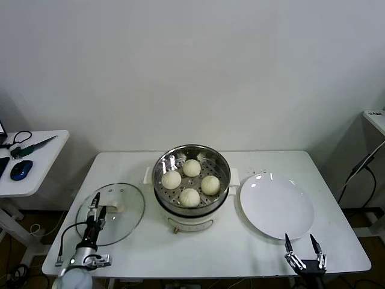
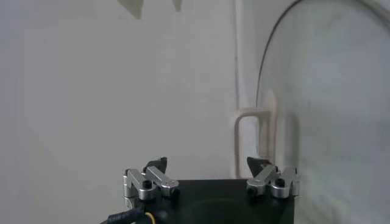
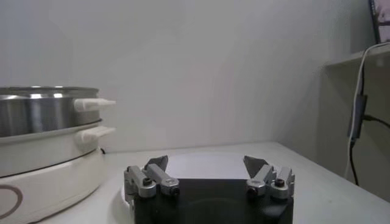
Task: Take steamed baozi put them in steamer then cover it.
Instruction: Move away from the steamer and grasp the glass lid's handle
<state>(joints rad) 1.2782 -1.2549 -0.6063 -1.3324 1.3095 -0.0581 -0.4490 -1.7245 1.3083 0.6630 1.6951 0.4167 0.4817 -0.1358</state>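
Four smooth cream-white baozi sit inside the shiny steel steamer at the table's middle. The clear glass cover lies flat to its left, with the left gripper above it, jaws spread. The right gripper hangs near the round white plate, jaws spread, empty.

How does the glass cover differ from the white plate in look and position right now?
The cover is clear glass with a metal rim and a cream handle; the plate is opaque plain white. The cover lies left of the steamer, the plate right of it. The left end effector hovers over the cover; nothing is over the plate. Both are round and flat on the table.
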